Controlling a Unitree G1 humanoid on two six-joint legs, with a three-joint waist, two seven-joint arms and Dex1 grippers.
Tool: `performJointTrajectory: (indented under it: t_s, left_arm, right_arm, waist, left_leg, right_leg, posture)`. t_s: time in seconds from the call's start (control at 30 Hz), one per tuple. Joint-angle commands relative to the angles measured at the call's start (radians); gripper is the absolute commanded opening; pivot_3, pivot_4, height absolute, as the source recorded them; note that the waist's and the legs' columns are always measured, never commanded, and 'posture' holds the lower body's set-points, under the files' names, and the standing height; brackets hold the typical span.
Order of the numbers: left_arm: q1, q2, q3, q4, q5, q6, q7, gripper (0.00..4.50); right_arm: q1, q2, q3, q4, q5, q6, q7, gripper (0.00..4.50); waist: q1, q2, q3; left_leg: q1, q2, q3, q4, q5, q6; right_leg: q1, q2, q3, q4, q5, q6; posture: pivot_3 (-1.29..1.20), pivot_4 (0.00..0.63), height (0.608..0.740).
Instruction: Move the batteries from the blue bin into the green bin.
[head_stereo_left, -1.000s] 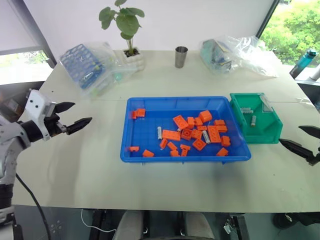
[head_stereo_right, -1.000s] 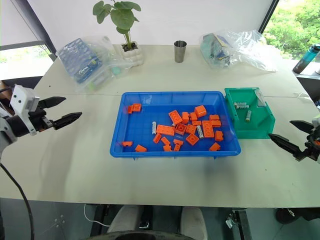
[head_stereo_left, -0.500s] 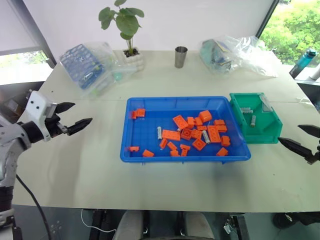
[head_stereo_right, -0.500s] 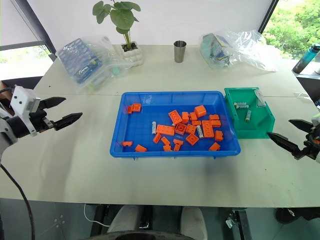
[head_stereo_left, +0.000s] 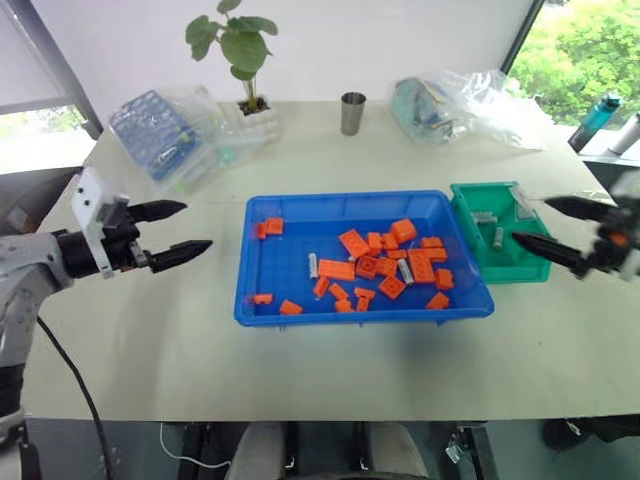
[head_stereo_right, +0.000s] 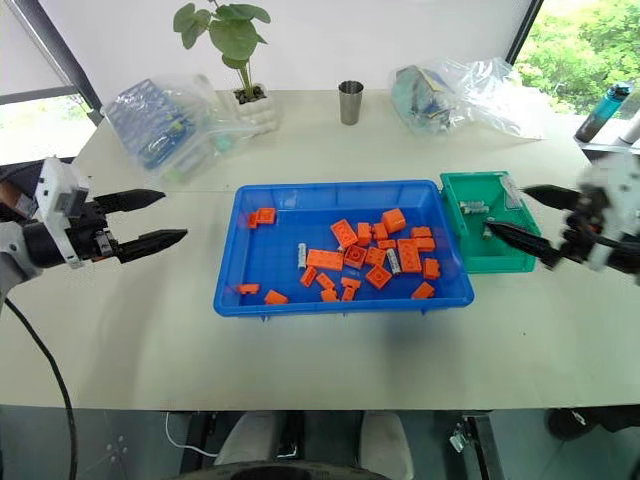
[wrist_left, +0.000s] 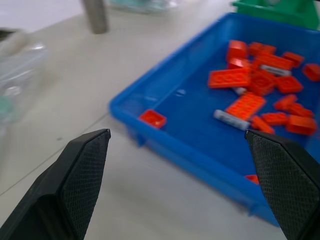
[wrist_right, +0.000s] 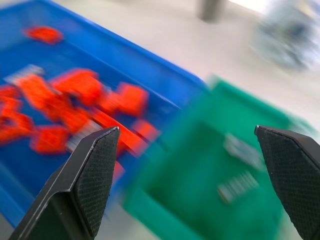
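The blue bin sits mid-desk, with the green bin touching its right end. Among the orange bricks in the blue bin lie two batteries: one left of the main pile, another inside the pile. Three more batteries appear to rest in the green bin, though they are small and hard to count.

The left end effector hovers over bare desk left of the blue bin, fingers apart and empty, pointing toward it. The right end effector hangs over the green bin's right side, fingers spread wide, holding nothing.

At the desk's far edge stand a potted plant, a metal cup and plastic-wrapped items.
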Motion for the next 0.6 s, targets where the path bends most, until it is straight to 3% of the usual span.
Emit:
performJointTrajectory:
  t_s: [0.03, 0.17, 0.4, 0.6]
  left_arm:
    - [-0.054, 0.013, -0.038, -0.028, -0.032, 0.013, -0.058, 4.5]
    - [-0.103, 0.007, -0.098, -0.022, -0.025, 0.013, -0.1, 4.5]
    - [-0.127, 0.007, -0.161, -0.042, -0.019, 0.01, -0.161, 4.5]
    - [-0.113, -0.005, -0.154, -0.082, -0.026, 0.022, -0.13, 4.5]
  right_arm:
    - [-0.16, 0.08, 0.193, -0.097, 0.021, 0.078, -0.044, 4.45]
    - [-0.32, 0.222, 0.42, -0.094, -0.033, 0.062, -0.01, 4.45]
    - [-0.616, 0.468, 0.803, 0.239, -0.316, -0.15, 0.116, 4.45]
    - [-0.771, 0.583, 0.957, 0.546, -0.508, -0.302, 0.206, 4.45]
  waist:
    - [-0.001, 0.0, 0.0]
    - [0.001, -0.001, 0.0]
    - [0.0, -0.005, 0.003]
    - [0.0, -0.008, 0.006]
  left_leg:
    - [0.0, 0.0, 0.0, 0.0, 0.0, 0.0]
    - [-0.002, 0.0, 0.0, 0.0, 0.0, -0.001]
    - [-0.003, -0.003, 0.0, 0.002, 0.0, 0.0]
    - [-0.003, -0.003, 0.0, 0.003, 0.0, 0.0]
  right_leg:
    - [0.0, 0.0, 0.0, 0.0, 0.0, 0.0]
    - [-0.003, 0.001, 0.0, 0.001, 0.0, 0.0]
    - [-0.006, -0.001, 0.0, 0.01, 0.0, 0.0]
    - [-0.007, 0.0, 0.0, 0.012, 0.0, 0.0]
  posture:
    - [0.0, 0.15, 0.716]
    - [0.0, 0.15, 0.716]
    - [0.0, 0.15, 0.716]
    - [0.0, 0.15, 0.716]
